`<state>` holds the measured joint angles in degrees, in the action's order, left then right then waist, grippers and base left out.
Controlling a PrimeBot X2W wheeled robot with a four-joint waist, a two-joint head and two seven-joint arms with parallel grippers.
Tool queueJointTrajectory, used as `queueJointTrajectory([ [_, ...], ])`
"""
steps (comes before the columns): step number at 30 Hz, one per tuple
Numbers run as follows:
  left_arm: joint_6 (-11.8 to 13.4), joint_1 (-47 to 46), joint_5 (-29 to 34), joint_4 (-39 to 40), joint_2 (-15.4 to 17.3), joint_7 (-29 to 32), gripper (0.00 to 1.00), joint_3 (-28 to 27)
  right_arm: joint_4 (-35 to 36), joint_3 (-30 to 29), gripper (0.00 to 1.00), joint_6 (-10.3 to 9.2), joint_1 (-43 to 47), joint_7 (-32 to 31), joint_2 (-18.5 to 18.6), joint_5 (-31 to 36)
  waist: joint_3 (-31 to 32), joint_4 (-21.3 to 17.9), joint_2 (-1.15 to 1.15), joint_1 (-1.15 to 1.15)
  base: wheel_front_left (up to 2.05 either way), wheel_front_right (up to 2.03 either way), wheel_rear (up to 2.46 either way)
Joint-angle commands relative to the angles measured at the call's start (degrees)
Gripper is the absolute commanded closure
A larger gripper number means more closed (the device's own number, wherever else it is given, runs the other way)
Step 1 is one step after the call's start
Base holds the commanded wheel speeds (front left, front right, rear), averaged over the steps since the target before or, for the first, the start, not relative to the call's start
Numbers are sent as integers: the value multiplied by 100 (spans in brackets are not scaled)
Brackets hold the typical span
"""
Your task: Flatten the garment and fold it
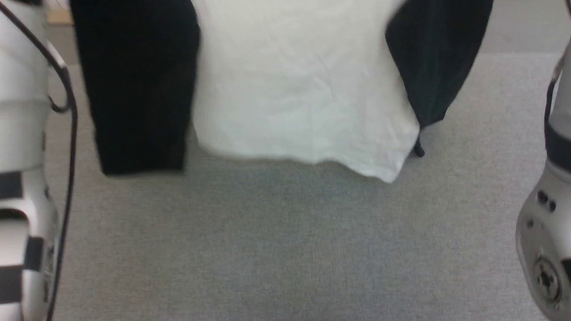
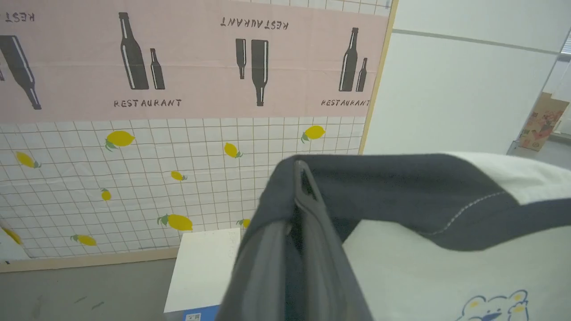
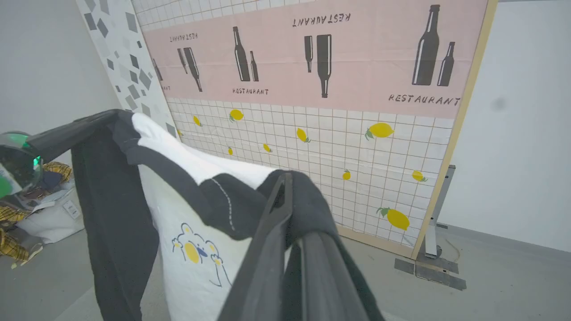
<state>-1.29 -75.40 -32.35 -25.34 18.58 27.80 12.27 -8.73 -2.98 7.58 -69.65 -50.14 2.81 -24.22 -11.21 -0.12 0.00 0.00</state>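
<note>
Garment [image 1: 303, 89] found hanging in the air above the grey carpet [image 1: 285, 249], stretched between both arms, its white panel in the middle and a black sleeve falling at each side. Left gripper [image 2: 302, 178]: fingers pressed together, pinching the black fabric at one upper corner. Right gripper [image 3: 282, 196]: likewise closed on black fabric at the other upper corner. A small bear print [image 3: 196, 249] shows on the white panel. A printed backdrop [image 3: 357, 89] stands behind.
</note>
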Motion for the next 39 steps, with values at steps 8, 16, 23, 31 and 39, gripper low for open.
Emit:
queueJointTrajectory([
  [8,47,-1313,540,-797,262,-895,100,1,-1360,163,100,-9,-1776,1508,9,977,-1609,-338,0,0,0,0,0],
  [16,-80,-1909,564,-1312,245,-1759,100,-91,-2408,51,100,-9,-2768,2707,8,1133,-1999,-343,0,0,0,0,0],
  [23,-319,-1619,354,-1889,147,-2071,100,-90,-2961,371,100,-9,-2636,3079,8,711,-2113,-236,0,0,0,0,0],
  [31,-575,-490,-92,-2334,-162,-2363,100,74,-2802,793,100,-9,-1163,3250,156,278,-1504,36,0,0,0,0,0],
  [39,-617,1620,-749,-1923,-433,-2679,100,477,-1641,1027,100,-9,1432,3248,527,-618,-319,263,0,0,0,0,0],
])
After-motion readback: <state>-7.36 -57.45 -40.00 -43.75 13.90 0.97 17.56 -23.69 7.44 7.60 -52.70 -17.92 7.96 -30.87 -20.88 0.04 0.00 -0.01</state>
